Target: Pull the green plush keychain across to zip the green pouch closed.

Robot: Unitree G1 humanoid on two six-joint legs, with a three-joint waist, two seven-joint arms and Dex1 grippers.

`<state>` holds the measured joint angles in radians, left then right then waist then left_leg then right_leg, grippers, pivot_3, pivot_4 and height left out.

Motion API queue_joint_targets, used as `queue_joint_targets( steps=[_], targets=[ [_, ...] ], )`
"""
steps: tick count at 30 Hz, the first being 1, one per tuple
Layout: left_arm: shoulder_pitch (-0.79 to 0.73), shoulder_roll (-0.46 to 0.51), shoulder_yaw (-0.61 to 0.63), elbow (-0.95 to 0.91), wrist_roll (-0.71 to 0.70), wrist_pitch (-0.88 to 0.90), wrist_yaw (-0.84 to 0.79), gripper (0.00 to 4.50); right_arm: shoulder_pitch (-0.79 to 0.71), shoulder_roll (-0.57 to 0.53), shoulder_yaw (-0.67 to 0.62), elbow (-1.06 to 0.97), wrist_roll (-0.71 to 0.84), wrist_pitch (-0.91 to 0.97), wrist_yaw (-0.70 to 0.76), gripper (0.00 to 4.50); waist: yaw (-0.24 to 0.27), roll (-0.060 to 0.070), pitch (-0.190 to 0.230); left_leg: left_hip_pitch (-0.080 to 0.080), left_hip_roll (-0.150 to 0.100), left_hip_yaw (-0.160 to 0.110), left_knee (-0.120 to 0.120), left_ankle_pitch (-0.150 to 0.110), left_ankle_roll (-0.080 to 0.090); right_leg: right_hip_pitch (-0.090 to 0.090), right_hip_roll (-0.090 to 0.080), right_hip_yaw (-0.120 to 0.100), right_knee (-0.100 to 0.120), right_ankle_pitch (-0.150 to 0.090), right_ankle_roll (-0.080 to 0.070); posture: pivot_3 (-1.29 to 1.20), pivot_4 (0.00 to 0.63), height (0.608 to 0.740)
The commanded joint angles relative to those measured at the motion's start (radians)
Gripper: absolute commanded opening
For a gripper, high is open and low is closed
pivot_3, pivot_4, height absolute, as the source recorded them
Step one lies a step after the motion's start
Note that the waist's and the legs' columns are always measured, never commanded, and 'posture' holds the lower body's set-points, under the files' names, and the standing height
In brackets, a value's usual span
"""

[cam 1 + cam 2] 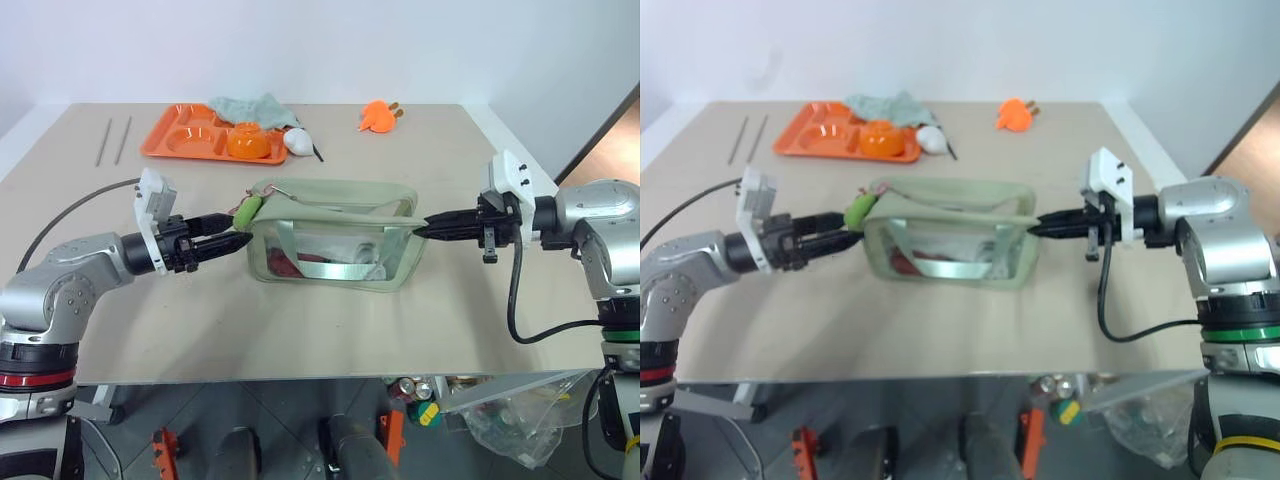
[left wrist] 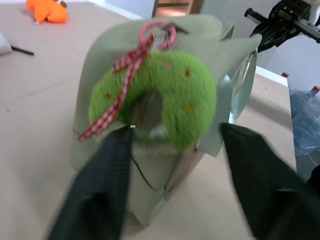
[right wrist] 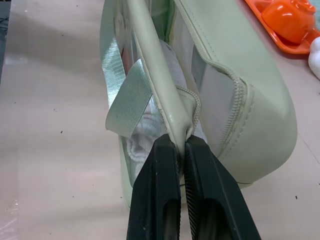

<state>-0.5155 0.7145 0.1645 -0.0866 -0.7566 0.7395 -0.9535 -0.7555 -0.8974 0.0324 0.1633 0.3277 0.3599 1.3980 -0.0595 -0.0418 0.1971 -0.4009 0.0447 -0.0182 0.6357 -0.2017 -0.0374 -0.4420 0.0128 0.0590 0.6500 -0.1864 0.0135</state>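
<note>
The pale sage-green rectangular fabric pouch (image 1: 333, 235), with clear plastic side panels and green strap handles, is seen standing near the middle of the beige worktop (image 1: 300, 330). The small lime-green plush keychain (image 1: 247, 212), oblong and tied with a thin red-and-white checked loop, is found at the pouch's left end, hanging against the top corner where the zipper sits.

The left gripper (image 1: 236, 238) is held level just beside that left end. In the left wrist view its two black fingers (image 2: 102, 185) are seen spread apart on either side of the plush keychain (image 2: 165, 100), partly closed around it; whether the pads touch the plush cannot be told.

At the pouch's right end, the right gripper (image 1: 422, 229) is seen with its black fingers (image 3: 160, 195) pressed together on the pouch's pale green edge strip, pinching it at the corner beside the zipper's end.

Behind the pouch, an orange compartment tray (image 1: 190, 135) with an orange bowl (image 1: 248, 140) is seen lying on the worktop, with a teal-grey cloth (image 1: 250, 106) at its far edge. An orange plush toy (image 1: 378, 116) lies well behind the pouch's right end.
</note>
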Motion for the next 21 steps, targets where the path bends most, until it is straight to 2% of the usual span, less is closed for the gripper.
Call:
queue_joint_targets(
  steps=[1,4,5,14,21],
  targets=[
    [-0.026,-0.001,0.044,-0.004,-0.023,-0.008,-0.003,1.17,-0.002,-0.012,-0.018,-0.029,0.006,-0.009,0.001,0.0,0.0,0.0,0.0,0.0,0.0,0.0,0.0,0.0,0.0,0.0,0.0,0.0,0.0,0.0,0.0,0.0,0.15,0.74],
    [-0.023,0.0,0.051,-0.01,-0.034,-0.003,-0.002,0.22,-0.005,-0.009,-0.013,-0.022,0.002,-0.014,0.001,0.0,0.0,0.0,0.0,0.0,0.0,0.0,0.0,0.0,0.0,0.0,0.0,0.0,0.0,0.0,0.0,0.0,0.15,0.74],
    [-0.021,0.0,0.053,-0.012,-0.037,-0.001,-0.001,0.05,-0.006,-0.008,-0.011,-0.02,0.0,-0.016,0.001,0.0,0.0,0.0,0.0,0.0,0.0,0.0,0.0,0.0,0.0,0.0,0.0,0.0,0.0,0.0,0.0,0.0,0.15,0.74],
    [-0.056,0.02,0.077,0.003,-0.022,-0.026,0.009,0.05,-0.018,-0.001,-0.002,-0.001,-0.009,-0.031,0.006,0.0,0.0,0.0,0.0,0.0,0.0,0.0,0.0,0.0,0.0,0.0,0.0,0.0,0.0,0.0,0.0,0.0,0.15,0.74],
    [-0.214,-0.057,-0.009,0.02,0.104,-0.174,0.051,0.05,-0.025,0.005,0.003,0.009,-0.015,-0.038,0.008,0.0,0.001,0.0,0.0,0.0,-0.001,0.0,0.001,0.0,0.0,0.001,0.0,0.001,0.0,0.001,0.002,0.0,0.15,0.74]
  ],
)
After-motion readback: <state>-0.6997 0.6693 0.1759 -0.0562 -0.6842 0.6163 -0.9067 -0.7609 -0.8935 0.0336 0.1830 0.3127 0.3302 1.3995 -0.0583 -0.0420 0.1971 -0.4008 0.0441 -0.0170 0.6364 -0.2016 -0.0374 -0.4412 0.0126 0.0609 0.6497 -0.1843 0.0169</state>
